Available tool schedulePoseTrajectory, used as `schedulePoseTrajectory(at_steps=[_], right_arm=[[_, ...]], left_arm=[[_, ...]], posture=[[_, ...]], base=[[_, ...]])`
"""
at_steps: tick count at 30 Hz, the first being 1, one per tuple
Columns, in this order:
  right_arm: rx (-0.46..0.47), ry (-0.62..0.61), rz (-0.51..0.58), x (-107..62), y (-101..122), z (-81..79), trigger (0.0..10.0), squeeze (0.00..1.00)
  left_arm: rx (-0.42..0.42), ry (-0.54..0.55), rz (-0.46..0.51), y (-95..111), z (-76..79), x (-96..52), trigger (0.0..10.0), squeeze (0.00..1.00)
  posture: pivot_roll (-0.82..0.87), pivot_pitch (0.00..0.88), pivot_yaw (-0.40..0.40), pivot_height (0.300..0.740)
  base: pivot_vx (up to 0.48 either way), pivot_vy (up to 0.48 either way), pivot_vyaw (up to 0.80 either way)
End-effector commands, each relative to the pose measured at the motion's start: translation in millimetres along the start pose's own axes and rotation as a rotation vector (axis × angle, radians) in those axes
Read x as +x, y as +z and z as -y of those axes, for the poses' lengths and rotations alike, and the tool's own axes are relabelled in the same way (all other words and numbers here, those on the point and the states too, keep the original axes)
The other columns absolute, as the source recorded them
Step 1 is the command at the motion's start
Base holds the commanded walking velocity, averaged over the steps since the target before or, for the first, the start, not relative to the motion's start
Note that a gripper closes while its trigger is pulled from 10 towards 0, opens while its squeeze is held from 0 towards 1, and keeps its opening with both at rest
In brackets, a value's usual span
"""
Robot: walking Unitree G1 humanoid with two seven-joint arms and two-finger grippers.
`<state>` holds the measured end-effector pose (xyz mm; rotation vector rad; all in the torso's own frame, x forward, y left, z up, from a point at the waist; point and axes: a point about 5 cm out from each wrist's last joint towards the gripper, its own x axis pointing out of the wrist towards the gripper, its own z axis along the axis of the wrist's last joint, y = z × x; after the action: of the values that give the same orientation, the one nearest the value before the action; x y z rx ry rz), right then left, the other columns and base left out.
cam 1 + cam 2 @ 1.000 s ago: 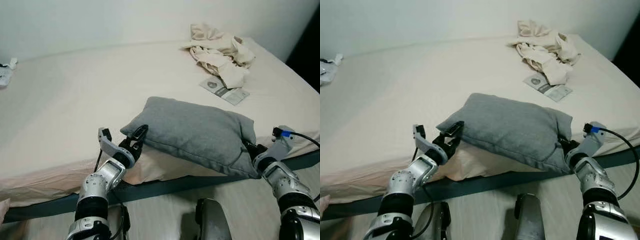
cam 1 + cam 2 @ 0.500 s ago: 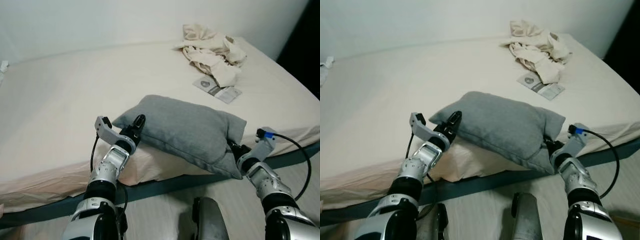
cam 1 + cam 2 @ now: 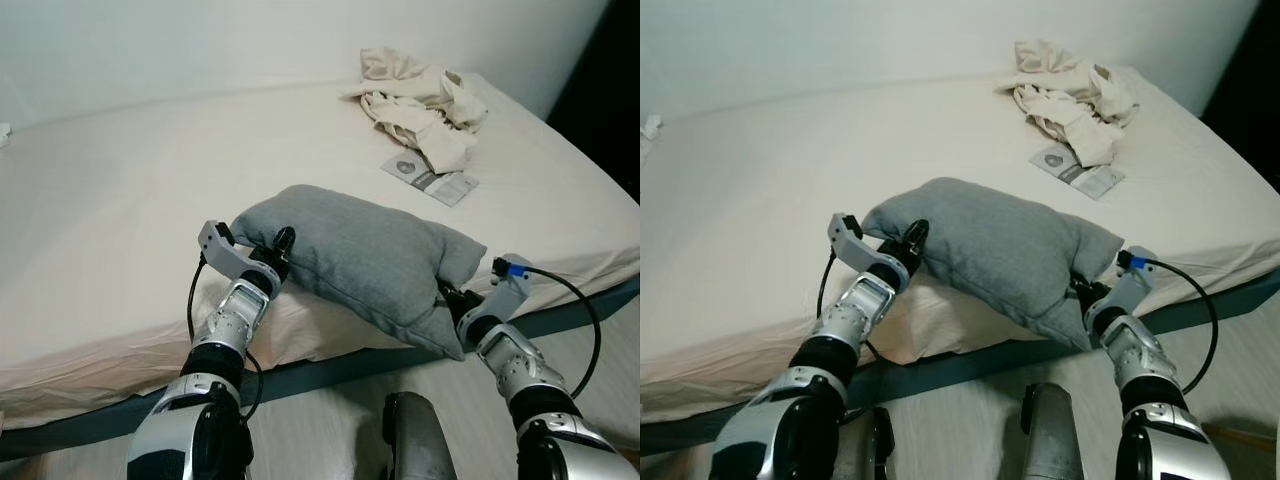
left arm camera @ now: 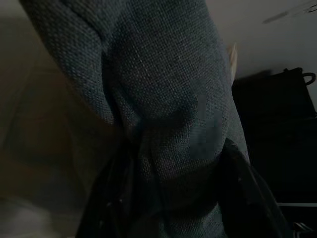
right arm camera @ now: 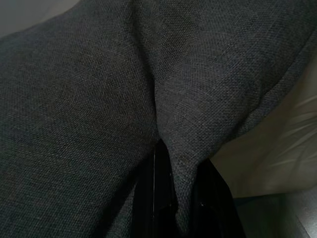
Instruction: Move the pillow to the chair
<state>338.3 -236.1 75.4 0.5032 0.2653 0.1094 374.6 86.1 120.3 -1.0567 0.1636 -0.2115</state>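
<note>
A grey pillow [image 3: 360, 255] lies across the near edge of the bed [image 3: 120, 210], raised a little between my two arms. My left gripper [image 3: 277, 247] is shut on the pillow's left end. In the left wrist view a fold of grey fabric [image 4: 163, 109] is squeezed between the black fingers [image 4: 111, 198]. My right gripper [image 3: 446, 300] is shut on the middle of the pillow's right end, half hidden under it. In the right wrist view a pleat of cloth [image 5: 173, 148] is pinched between the fingers [image 5: 148, 198].
A heap of cream clothes [image 3: 420, 95] and a flat printed packet [image 3: 428, 178] lie on the far right of the bed. The dark bed frame [image 3: 330, 370] runs below the mattress edge, with wooden floor [image 3: 320, 430] in front. A dark opening [image 3: 600, 90] is at the right.
My left gripper still has the pillow's corner between its fingers, as a second ago. Both arms have drawn inward and the pillow is bunched shorter and lifted slightly. The camera has shifted too.
</note>
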Motion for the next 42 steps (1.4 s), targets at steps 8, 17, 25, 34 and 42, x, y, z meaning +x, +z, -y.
schedulePoseTrajectory(at_steps=[8,17,25,34,42], right_arm=[[-0.173,0.093,-0.006,10.7,-7.3,-29.3,0.0,0.0],[-0.459,0.315,0.17,23.1,12.1,-109.6,0.0,0.0],[-0.606,0.453,0.248,28.0,8.5,-159.0,0.0,0.0],[-0.586,0.393,0.201,34.3,-12.7,-172.8,10.0,0.0],[-0.605,0.405,0.131,28.5,-38.2,-165.8,10.0,0.0]], left_arm=[[0.285,-0.101,-0.109,-21.7,7.7,-3.6,0.0,0.0],[0.507,-0.089,0.084,30.3,-13.7,-34.3,0.0,0.0],[0.61,-0.139,0.189,39.1,1.6,-48.0,0.0,0.0],[0.886,0.057,0.17,28.1,-6.4,-51.8,10.0,0.0],[0.855,0.188,0.179,31.5,-22.5,-65.3,10.0,0.0]], posture=[[-0.01,0.112,0.06,0.582],[-0.04,0.057,0.048,0.582],[-0.03,0.036,-0.011,0.582],[-0.01,0.027,-0.038,0.582],[0.0,0.035,-0.048,0.582]], base=[[0.0,0.0,0.0],[0.0,0.0,0.0],[0.0,0.0,0.0],[0.0,0.0,0.0],[0.0,0.0,0.0]])
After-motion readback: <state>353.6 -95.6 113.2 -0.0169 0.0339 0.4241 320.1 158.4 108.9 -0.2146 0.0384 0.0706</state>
